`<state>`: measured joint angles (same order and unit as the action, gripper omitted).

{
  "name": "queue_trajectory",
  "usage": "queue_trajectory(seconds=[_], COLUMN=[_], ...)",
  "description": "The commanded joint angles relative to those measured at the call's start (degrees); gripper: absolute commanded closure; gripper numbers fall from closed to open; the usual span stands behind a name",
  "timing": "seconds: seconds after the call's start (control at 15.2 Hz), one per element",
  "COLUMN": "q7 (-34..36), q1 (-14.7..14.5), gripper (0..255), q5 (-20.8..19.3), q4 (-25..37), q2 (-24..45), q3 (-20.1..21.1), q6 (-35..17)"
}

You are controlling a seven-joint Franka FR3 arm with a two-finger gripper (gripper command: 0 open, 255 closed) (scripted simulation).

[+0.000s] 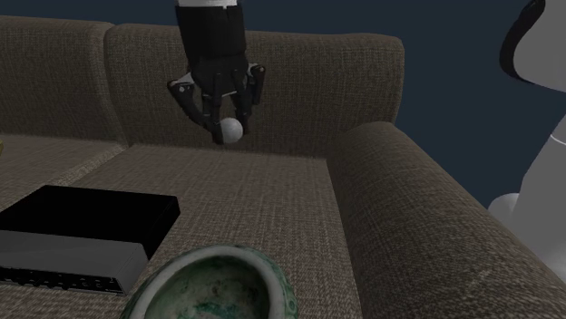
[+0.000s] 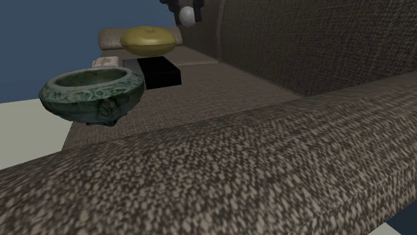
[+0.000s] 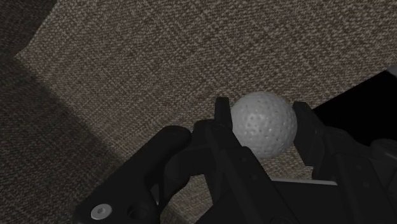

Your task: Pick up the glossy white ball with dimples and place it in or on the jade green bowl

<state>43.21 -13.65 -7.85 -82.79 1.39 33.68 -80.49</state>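
My black gripper (image 1: 229, 129) hangs in the air above the sofa seat, shut on a white dimpled ball (image 1: 230, 130). In the wrist view the ball (image 3: 263, 124) sits clasped between the two fingers (image 3: 222, 121), with woven sofa fabric behind it. The second exterior view catches the ball (image 2: 188, 15) at its top edge, high over the cushions. The green mottled bowl (image 1: 214, 283) rests on the seat at the shoulder view's bottom middle, well below and nearer the camera than the gripper. In the second exterior view the bowl (image 2: 91, 95) stands at the left, near the seat's front edge.
A black box with a grey side (image 1: 83, 236) lies on the seat at the shoulder view's left, beside the bowl. The sofa's backrest (image 1: 299, 82) rises behind the gripper and its armrest (image 1: 426, 217) bounds the right. A yellow round thing (image 2: 150, 40) lies farther along the sofa.
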Motion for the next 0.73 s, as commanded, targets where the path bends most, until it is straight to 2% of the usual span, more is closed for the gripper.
queue_trajectory(seconds=[0.0, 0.66], q7=[2.8, 17.6], q1=[-1.3, -9.0], gripper=[255, 255], q5=[0.6, 0.2], q4=[-1.0, 1.6], q2=[-0.8, 1.4], q3=[1.3, 8.7], q6=[0.0, 2.7])
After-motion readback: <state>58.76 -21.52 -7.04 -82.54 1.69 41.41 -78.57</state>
